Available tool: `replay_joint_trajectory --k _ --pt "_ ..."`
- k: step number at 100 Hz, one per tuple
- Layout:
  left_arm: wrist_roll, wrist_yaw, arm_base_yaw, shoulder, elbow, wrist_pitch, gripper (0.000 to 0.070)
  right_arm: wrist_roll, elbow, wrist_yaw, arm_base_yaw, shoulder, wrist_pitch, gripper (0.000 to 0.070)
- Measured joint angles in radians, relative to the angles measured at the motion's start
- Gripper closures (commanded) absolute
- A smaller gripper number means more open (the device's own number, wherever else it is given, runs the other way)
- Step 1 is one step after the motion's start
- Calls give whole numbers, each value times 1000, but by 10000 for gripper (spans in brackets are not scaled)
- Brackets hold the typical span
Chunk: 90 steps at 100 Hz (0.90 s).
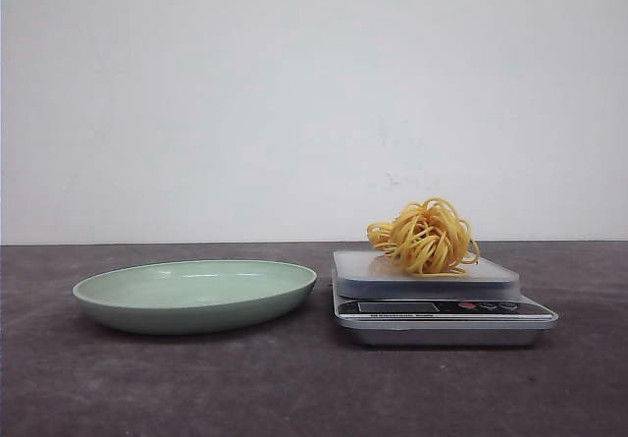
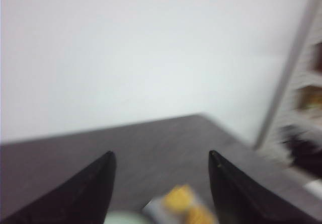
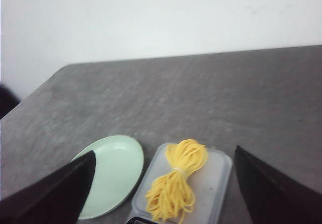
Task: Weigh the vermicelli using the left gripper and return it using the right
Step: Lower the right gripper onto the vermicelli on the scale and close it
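Note:
A yellow bundle of vermicelli [image 1: 426, 238] lies on the grey platform of a kitchen scale [image 1: 432, 300]. An empty pale green plate [image 1: 196, 295] sits left of the scale. No arm shows in the front view. In the right wrist view the vermicelli [image 3: 178, 181] lies on the scale [image 3: 214, 183] between and below my open, empty right gripper [image 3: 165, 152], with the plate [image 3: 113, 173] beside it. My left gripper [image 2: 161, 153] is open and empty, high above the table; its view is blurred, with the vermicelli [image 2: 183, 204] and scale a smear below.
The dark grey table [image 1: 294, 388] runs to a white wall. The left wrist view shows the table's far corner and blurred shelving [image 2: 307, 108] beyond it.

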Motion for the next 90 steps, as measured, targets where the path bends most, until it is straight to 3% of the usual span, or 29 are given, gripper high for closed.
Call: replay_joint_trajectory --k 28,57,90 --pt "-8 -166 0 -94 -21 -228 348 6 0 73 152 228 101 162" --pt "-53 -228 0 -249 -252 -216 349 10 74 179 276 508 129 162" --pt "-177 -240 0 -460 -597 -184 350 28 214 179 294 753 110 163"
